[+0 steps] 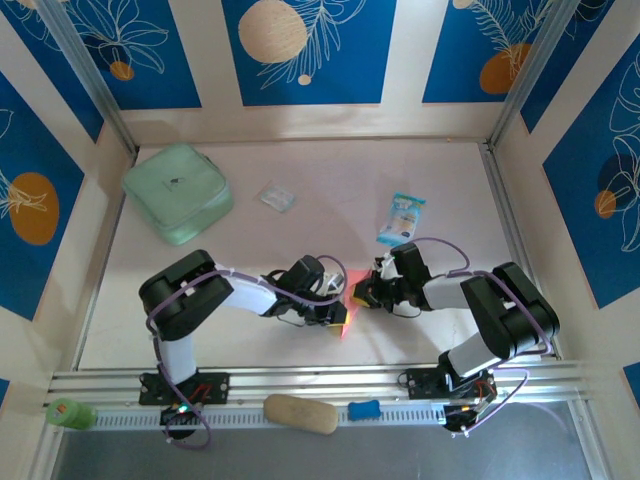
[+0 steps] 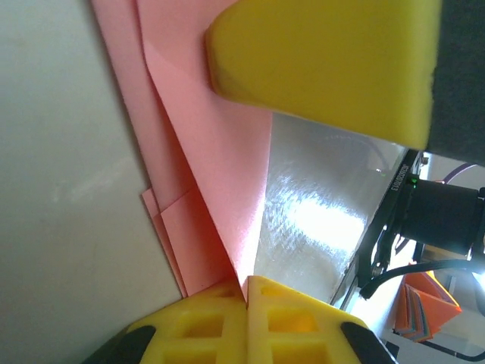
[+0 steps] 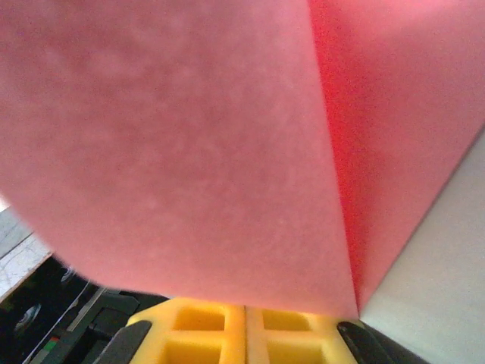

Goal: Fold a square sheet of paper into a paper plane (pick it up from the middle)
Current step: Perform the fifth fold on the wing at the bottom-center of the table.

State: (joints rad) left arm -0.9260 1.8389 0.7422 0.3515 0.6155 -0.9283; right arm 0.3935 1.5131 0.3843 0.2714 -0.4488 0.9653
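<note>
Left gripper point(image 1: 338, 318) and right gripper point(image 1: 362, 297) both clamp the paper point(image 1: 344, 328) at the front middle of the table point(image 1: 340, 235).

In the left wrist view, the left gripper's yellow fingers are closed on the folded sheet, whose layered edges sit slightly out of line. In the right wrist view, the right gripper's fingers are closed at the foot of a sharp crease. My judgement is that two pinches this close on one thin sheet could tear it under an uneven pull or twist. A slipping pinch would let the layers shift and set a crooked crease.

Folded paper point(image 3: 189, 152) — blurry, edges off-frame
</note>
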